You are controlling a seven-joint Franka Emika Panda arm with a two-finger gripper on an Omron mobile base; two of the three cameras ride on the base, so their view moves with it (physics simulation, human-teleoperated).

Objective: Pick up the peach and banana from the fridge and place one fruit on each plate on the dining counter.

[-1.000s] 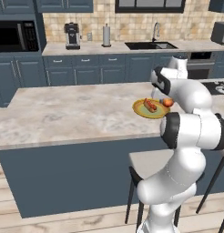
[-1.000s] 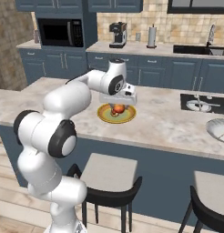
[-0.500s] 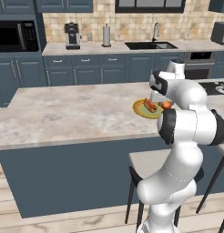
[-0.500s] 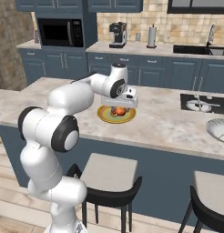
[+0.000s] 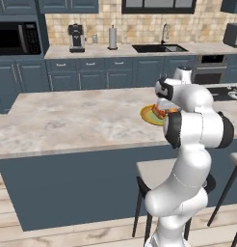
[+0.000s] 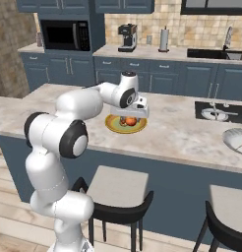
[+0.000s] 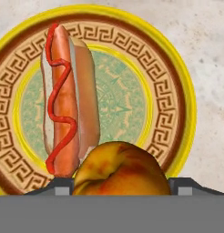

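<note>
The peach [image 7: 120, 168] sits between the jaws directly above the yellow plate [image 7: 180, 86], beside a hot dog [image 7: 68, 100] lying there. The jaws appear clamped on it, evidently for placement on the surface [image 6: 177, 133].

Hand view: peach [image 7: 120, 168] lower part cut by grey band at frame bottom; fingertips [image 7: 59, 185] barely showing either side, contact with fruit not discernible. Yellow plate [image 7: 182, 86] rim cut at left edge. Left base view: arm hides right part of plate [image 5: 149, 115]; food on it too small to identify. Right base view: hand [image 6: 130, 114] covers peach top; grey plate [image 6: 235, 138] cut by right edge.
</note>
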